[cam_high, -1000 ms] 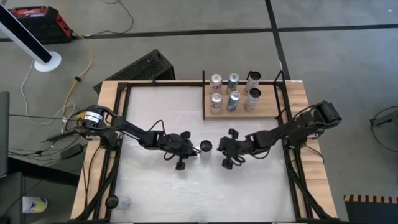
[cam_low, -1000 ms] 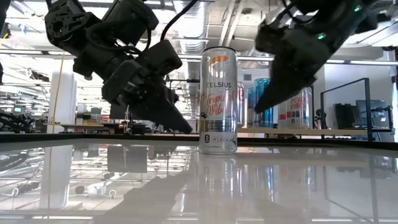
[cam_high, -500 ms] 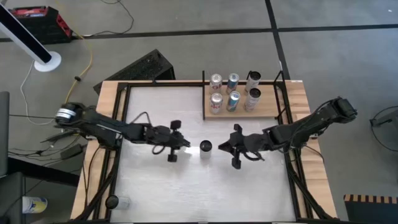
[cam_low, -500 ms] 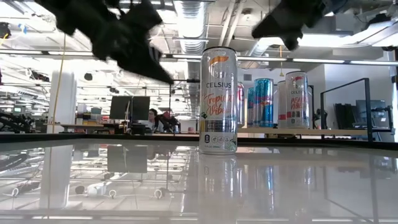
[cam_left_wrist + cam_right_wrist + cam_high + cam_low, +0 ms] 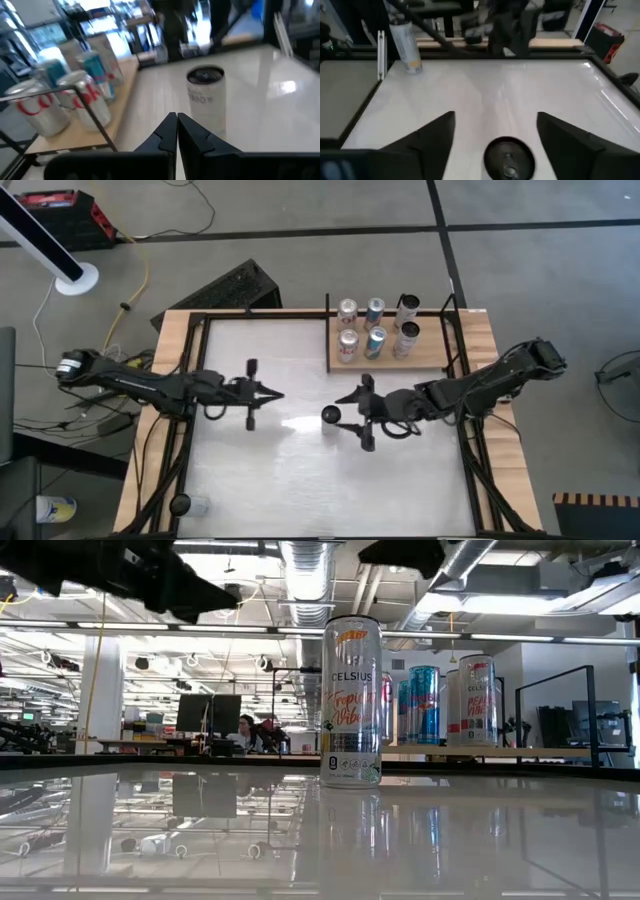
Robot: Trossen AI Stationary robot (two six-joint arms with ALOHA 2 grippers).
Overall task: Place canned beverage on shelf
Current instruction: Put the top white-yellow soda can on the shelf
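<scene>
A big open office runs behind the white table (image 5: 260, 470), with desks and screens under ceiling lights. One tall can (image 5: 351, 701) stands upright near the middle of the table, free of both arms.

The right gripper (image 5: 495, 132) has its fingers spread wide on either side of the can's top (image 5: 509, 159), not touching it as far as I can see. From above, that gripper (image 5: 350, 412) sits just beside the can (image 5: 330, 415). The left gripper (image 5: 177, 131) is pinched closed on nothing, pointing at the can (image 5: 205, 100) from well apart.

The shelf (image 5: 432, 355) lies at the table's far right, carrying six cans. The level view cuts both arms off at its top edge and shows the board above a dark rim.
</scene>
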